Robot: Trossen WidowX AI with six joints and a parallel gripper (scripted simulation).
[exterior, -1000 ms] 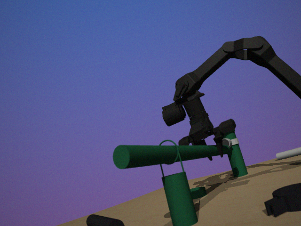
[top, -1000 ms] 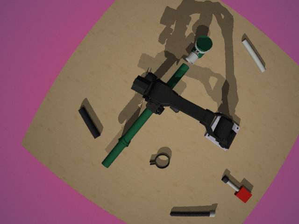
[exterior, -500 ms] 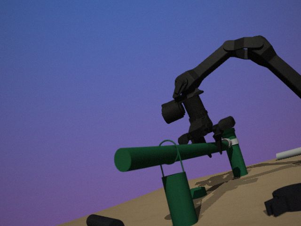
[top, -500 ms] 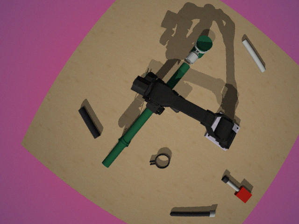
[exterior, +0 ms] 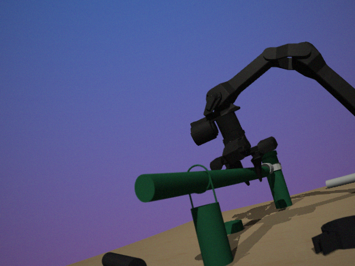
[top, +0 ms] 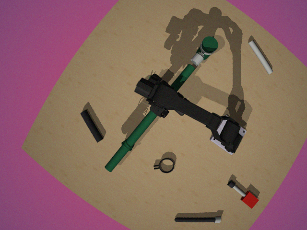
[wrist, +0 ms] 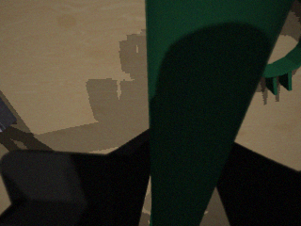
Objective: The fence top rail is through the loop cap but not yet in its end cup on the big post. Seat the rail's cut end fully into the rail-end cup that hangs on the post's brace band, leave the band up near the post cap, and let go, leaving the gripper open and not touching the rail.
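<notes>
Right, clutter first: on the surface (top: 74, 74) you've got a black bar (top: 91, 125) to the rail's left, a black ring clamp (top: 166, 165) below the arm, a white tube (top: 260, 57) far right of the post, a red block with a pin (top: 245, 194) and a black rod with a pale tip (top: 197, 219) near the bottom edge. All lie well apart from the rail. In the top view the arm (top: 193, 109) crosses over the rail's middle and hides that stretch.

The rail (top: 138, 130) runs diagonally, lower-left to upper-right, and sits roughly level in the exterior view, threaded through the loop cap (exterior: 200, 178) on the short post. Its cut end (top: 190, 67) points at the white rail-end cup (top: 197, 58) on the big post (top: 209, 44), just short of it, with a narrow gap visible from the top.

The hand (exterior: 248, 168) is clamped on the rail near that end.
</notes>
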